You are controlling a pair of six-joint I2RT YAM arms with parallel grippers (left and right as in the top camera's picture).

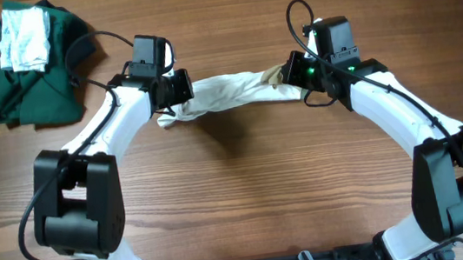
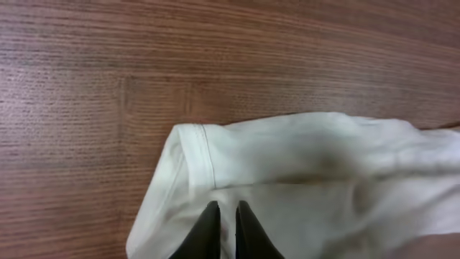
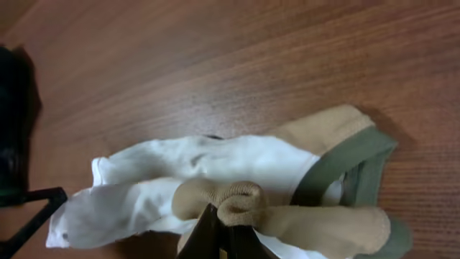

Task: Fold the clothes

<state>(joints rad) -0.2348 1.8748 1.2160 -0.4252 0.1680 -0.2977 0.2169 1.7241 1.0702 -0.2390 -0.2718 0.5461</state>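
The small soft cream garment with tan part and green trim (image 1: 227,93) stretches mid-table (bunched like a rope) between the left gripper (image 2: 223,210), pinching its white end, and the right gripper (image 3: 224,216), clamped on tan fabric.

The clothes (image 1: 227,94): one small, soft garment, white-cream along most of its length. It is drawn out into a long, wrinkled, slightly arched band running left to right across the middle of the overhead view. The left end is plain cream with a stitched, folded-over hem, pinched by the left hand (image 2: 226,208). At the right end the khaki-tan part is bunched into a roll, with green-edged trim beside it, pinched by the right hand (image 3: 221,229).
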